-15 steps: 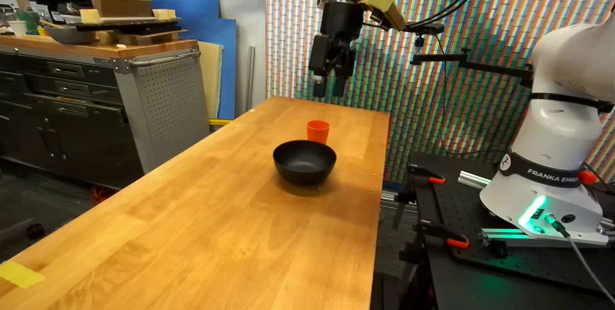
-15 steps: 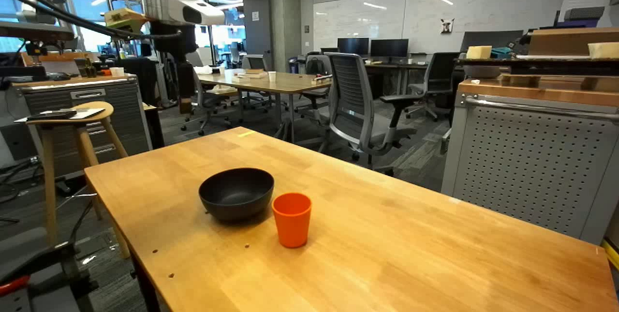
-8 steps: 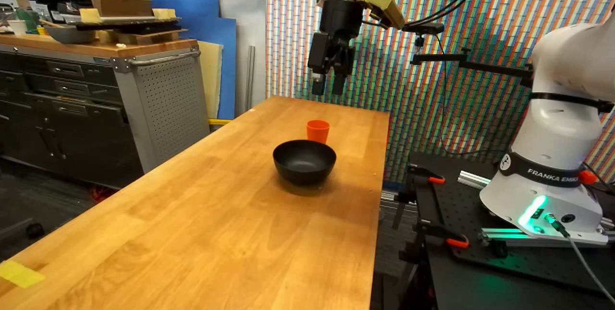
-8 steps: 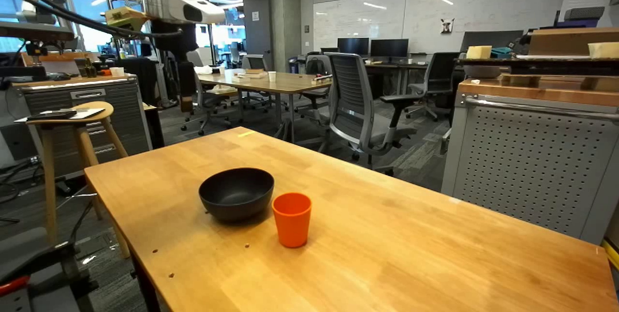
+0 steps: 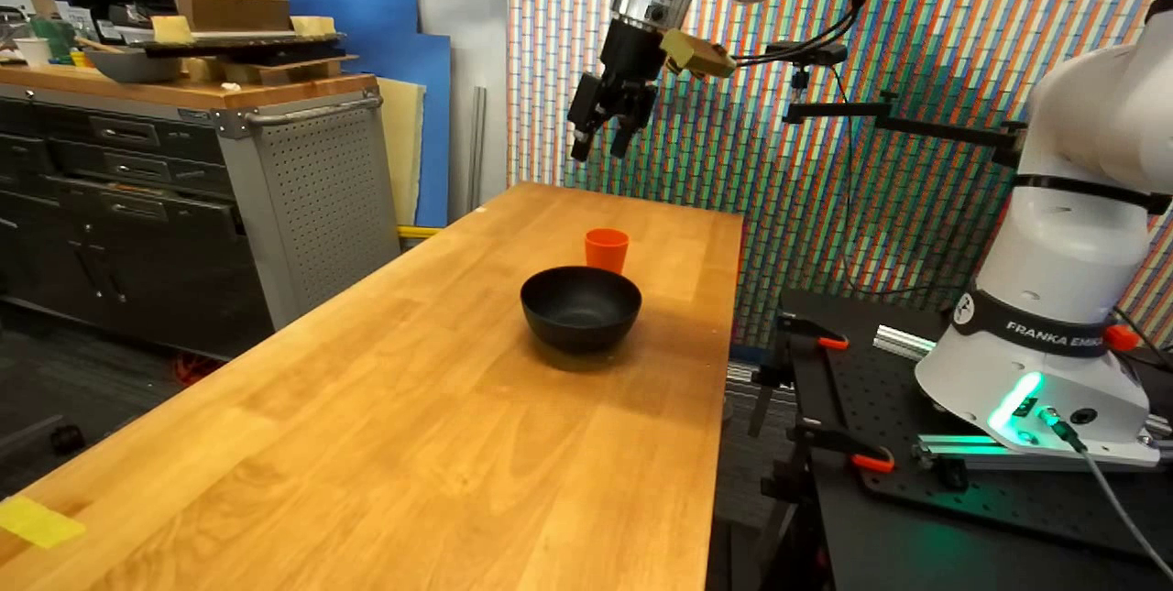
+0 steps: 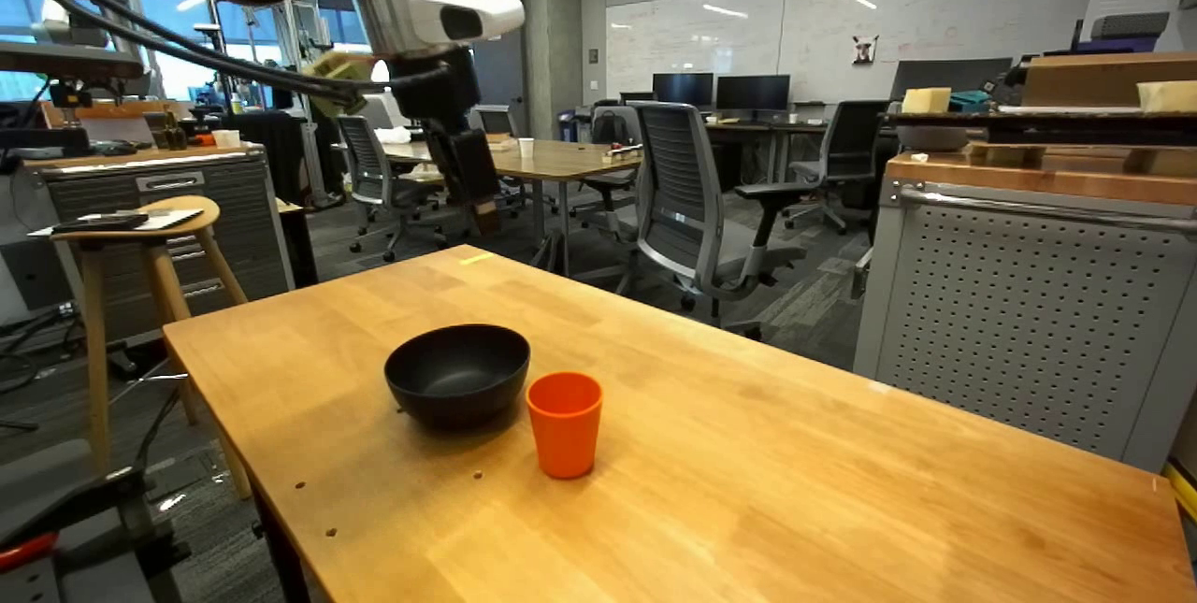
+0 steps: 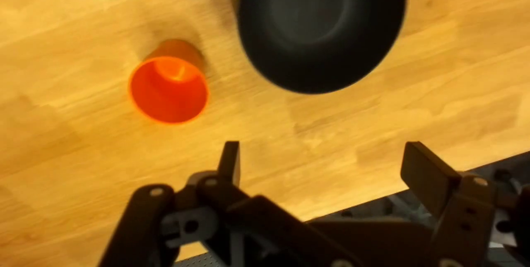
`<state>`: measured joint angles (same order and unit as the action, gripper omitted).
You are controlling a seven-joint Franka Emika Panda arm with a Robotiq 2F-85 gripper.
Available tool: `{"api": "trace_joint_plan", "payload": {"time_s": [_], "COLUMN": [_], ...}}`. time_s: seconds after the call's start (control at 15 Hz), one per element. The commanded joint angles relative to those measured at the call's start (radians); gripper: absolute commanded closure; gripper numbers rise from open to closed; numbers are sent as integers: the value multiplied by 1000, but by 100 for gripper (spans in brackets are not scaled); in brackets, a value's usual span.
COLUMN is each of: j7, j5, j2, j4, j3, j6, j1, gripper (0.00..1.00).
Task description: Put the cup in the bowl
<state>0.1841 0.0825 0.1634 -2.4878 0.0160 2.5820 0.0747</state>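
Cup (image 7: 169,89) upright, fingers (image 7: 428,178) wide apart, empty

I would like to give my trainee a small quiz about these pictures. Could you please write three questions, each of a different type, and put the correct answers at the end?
1. Short answer: which has the wider opening, the orange cup or the black bowl?

2. True or false: the cup is standing inside the bowl.

3. Multiple choice: in the wrist view, the gripper is
A) shut on the cup
B) open, holding nothing
C) shut on the bowl

Key:
1. The bowl.
2. False; the cup stands upright on the wooden table, beside the bowl.
3. B; its fingertips are wide apart.
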Motion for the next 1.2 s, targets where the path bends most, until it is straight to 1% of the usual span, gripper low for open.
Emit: {"api": "trace_joint_plan", "payload": {"time_s": [0.0, 0.07, 0.2, 0.27, 0.4, 0.53, 0.8, 0.93, 1.07, 1.13], "j7": [73, 101, 178, 215, 257, 254, 219, 211, 211, 223], "j5": [-183, -245, -371, -422, -462, -424, -276, -222, -203, -224], "j2": [-96, -126, -176, -192, -219, -230, -237, -240, -257, -273], "j4": [-14, -21, -26, -27, -25, -28, -32, -27, -25, -22], "j3": [34, 48, 77, 94, 121, 121, 93, 84, 90, 101], "j6": [160, 197, 230, 223, 214, 201, 184, 184, 215, 240], "j1": [84, 105, 129, 129, 108, 84, 40, 20, 11, 9], "gripper": [0, 0, 0, 0, 0, 0, 0, 0, 0, 0]}}
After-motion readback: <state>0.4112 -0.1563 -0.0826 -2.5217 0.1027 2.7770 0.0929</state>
